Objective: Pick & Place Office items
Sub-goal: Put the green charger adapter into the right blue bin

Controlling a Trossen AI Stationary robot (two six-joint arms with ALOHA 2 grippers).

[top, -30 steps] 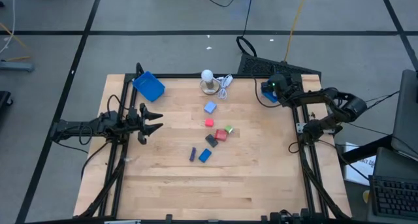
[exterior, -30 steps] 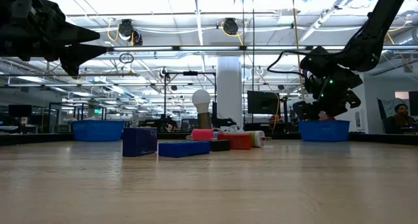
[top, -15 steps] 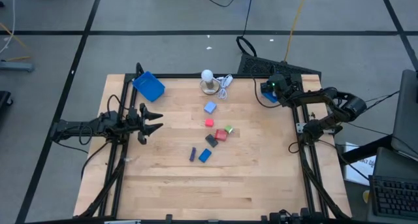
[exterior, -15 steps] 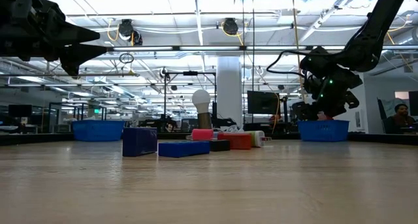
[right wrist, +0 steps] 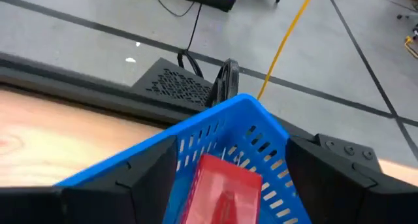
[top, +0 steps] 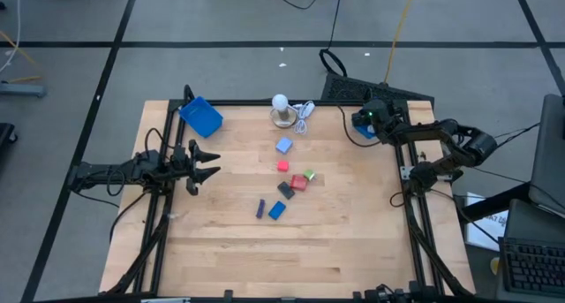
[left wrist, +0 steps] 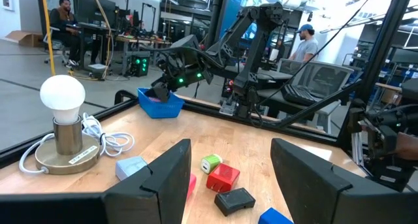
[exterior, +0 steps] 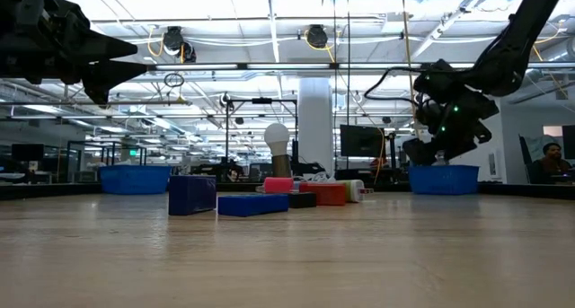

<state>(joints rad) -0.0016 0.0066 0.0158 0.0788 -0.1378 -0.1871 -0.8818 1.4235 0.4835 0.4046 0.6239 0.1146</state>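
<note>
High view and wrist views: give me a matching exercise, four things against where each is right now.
Things:
1. red block
2. left gripper
3. white bulb
4. purple block

Places:
A. far edge of the table, on a round base
B. inside the blue tray at the table's right far corner
C. over the table's left side, open, holding nothing
D. beside the blue block, nearest the table's front

Pairs: 1-B, 2-C, 3-A, 4-D
</note>
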